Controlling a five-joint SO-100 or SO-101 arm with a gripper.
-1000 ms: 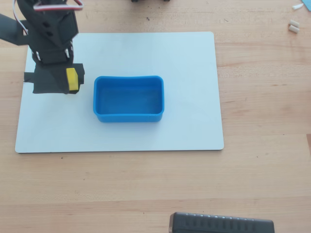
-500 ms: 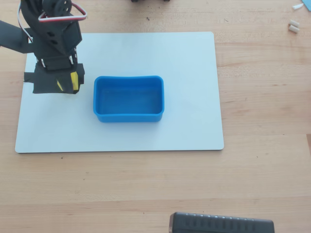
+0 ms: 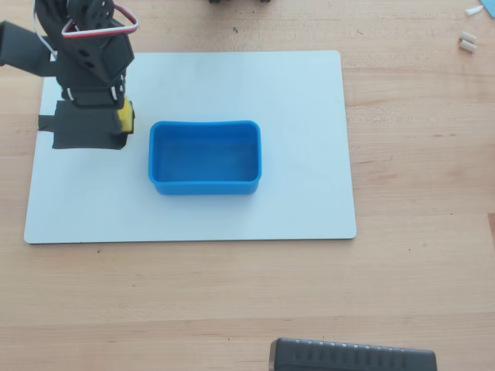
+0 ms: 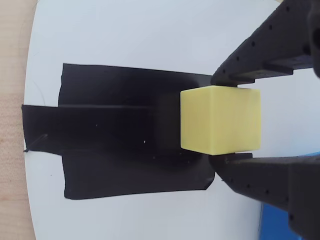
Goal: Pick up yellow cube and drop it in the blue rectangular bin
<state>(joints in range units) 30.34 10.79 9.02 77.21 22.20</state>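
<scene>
While the arm (image 3: 89,46) reaches in from the top left corner of the overhead view, its end effector (image 4: 220,120) pinches the cube (image 4: 221,120) between two black fingers, one pressed on the cube's upper face (image 4: 260,55) and one on its lower face (image 4: 270,185) as the wrist view shows them. Seen from overhead, the cube (image 3: 124,117) sits just left of the bin (image 3: 205,185), apart from it, over the right end of a black tape patch (image 3: 81,127). In the wrist view the patch (image 4: 120,135) spreads out left of the cube, stuck flat on the white board (image 4: 125,30); whether the cube rests on it or hangs just above cannot be told. The bin stands open near the middle of the board (image 3: 309,139), which lies on the wooden counter (image 3: 418,154). A sliver of blue shows at the wrist view's lower right corner. Well right of the bin, near the overhead view's top right corner, lie small white bits (image 3: 467,42). Below the bin, at the bottom edge, is a dark ribbed object (image 3: 352,357).
</scene>
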